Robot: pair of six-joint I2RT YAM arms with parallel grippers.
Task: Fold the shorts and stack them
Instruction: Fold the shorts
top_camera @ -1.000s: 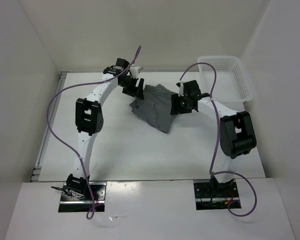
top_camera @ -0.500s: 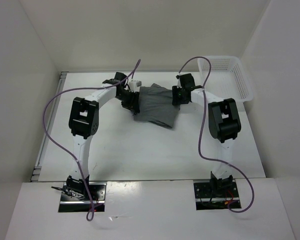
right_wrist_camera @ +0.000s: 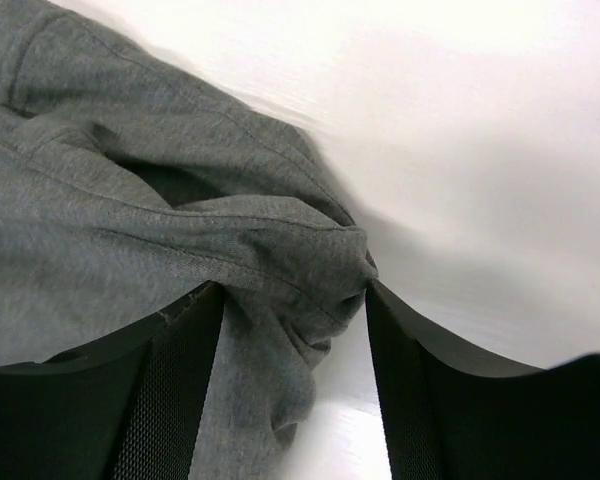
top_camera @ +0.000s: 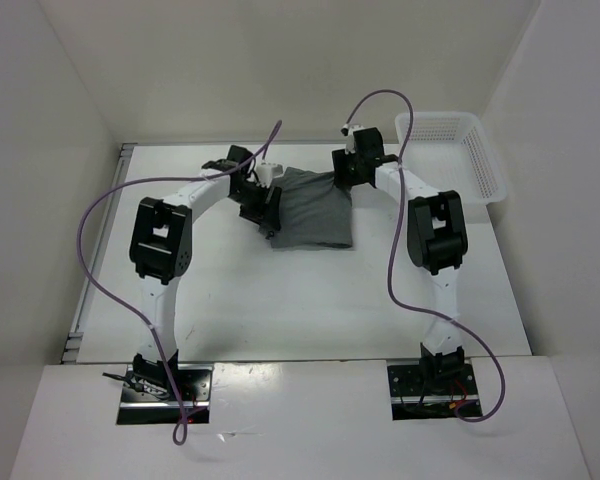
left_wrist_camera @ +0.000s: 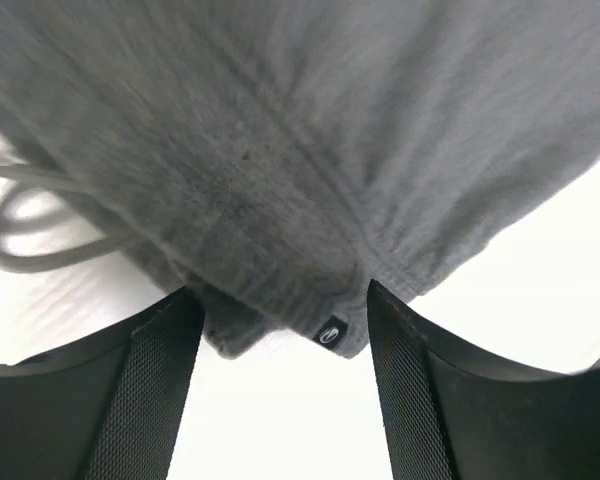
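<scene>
Flanking the shorts (top_camera: pixel 310 210), arms (top_camera: pixel 202 187) outstretched

The shorts (left_wrist_camera: pixel 280 150) spill past the edges of both wrist views.

Top view's bright and even, the flat white table (top_camera: pixel 280 290) nearly blown out. Left wrist shot's soft, plain grey fabric shorts (left_wrist_camera: pixel 310 150) smeary at upper left.

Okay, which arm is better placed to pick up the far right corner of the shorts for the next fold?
Probably the right. The right gripper straddles that bunched corner of the shorts with its fingers apart, while the left gripper sits over at their left edge.
</scene>
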